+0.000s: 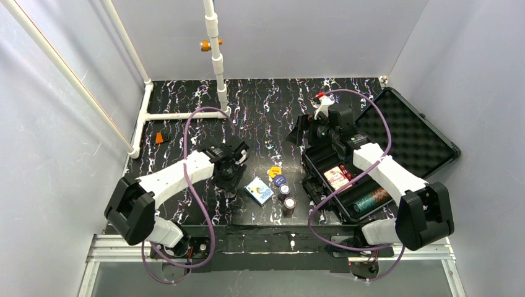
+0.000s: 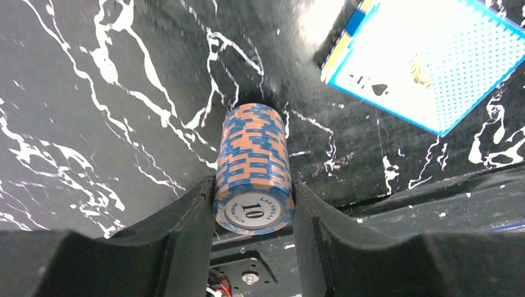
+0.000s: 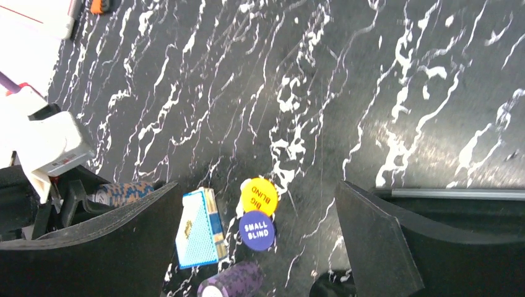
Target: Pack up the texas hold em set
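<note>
Blue-and-orange chips, a tall chip stack [image 2: 252,154] with a "10" face showing, sit clamped between the two fingers of the left gripper [image 2: 252,185], one finger pressed on each side. The far end of the stack is at or just above the table [image 2: 93,93]; I cannot tell whether it has lifted off. Just beside it lies the blue deck [image 2: 427,62].

The right gripper [image 3: 258,184] hangs with its fingers wide apart and nothing between them, above the loose pieces. Below it are the yellow button [image 3: 259,196] and the blue button [image 3: 256,230], touching or nearly so, with a purple chip stack [image 3: 230,281] near them.

The case [image 1: 319,185] stands open on the right side of the table, its foam-lined lid [image 1: 408,133] laid back. A red deck [image 1: 336,177] and a teal chip stack [image 1: 371,201] are already in its compartments.

The packing looks partly done, and the step in hand seems to be carrying this stack to the case. The next move probably calls for a lift clear of the blue deck, a carry to the right over the buttons, and a turn so the stack lies along a free chip slot. A loose stack could fan out or shed chips if the grip eases or tilts too far.
</note>
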Action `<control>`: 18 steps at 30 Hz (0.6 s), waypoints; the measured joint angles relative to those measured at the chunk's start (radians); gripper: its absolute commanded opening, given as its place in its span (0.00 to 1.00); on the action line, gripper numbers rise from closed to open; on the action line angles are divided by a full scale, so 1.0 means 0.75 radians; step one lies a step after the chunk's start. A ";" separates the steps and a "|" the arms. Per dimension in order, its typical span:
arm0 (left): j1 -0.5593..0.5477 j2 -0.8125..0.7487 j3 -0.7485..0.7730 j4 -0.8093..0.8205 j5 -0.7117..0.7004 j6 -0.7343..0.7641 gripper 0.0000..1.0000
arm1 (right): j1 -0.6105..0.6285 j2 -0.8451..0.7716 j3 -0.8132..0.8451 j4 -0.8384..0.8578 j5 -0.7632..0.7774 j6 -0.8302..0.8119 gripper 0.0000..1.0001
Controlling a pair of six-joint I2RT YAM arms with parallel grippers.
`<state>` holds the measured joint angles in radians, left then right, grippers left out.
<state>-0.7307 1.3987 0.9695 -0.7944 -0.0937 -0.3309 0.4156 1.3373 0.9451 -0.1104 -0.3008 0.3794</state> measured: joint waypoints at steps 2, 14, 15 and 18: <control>0.000 0.041 0.043 0.010 -0.011 0.036 0.00 | 0.000 -0.002 0.000 0.057 0.000 -0.048 1.00; 0.039 0.171 0.227 0.054 0.016 0.180 0.00 | 0.000 -0.042 -0.145 0.454 -0.107 -0.252 1.00; 0.041 0.185 0.245 0.063 0.024 0.185 0.00 | 0.000 -0.047 -0.169 0.481 -0.120 -0.265 1.00; 0.049 0.214 0.269 0.087 0.050 0.193 0.00 | 0.000 -0.086 -0.261 0.568 -0.146 -0.283 1.00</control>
<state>-0.6941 1.5589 1.1709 -0.7288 -0.0563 -0.1860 0.4156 1.2728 0.7490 0.3153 -0.4103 0.1669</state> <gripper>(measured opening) 0.411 0.997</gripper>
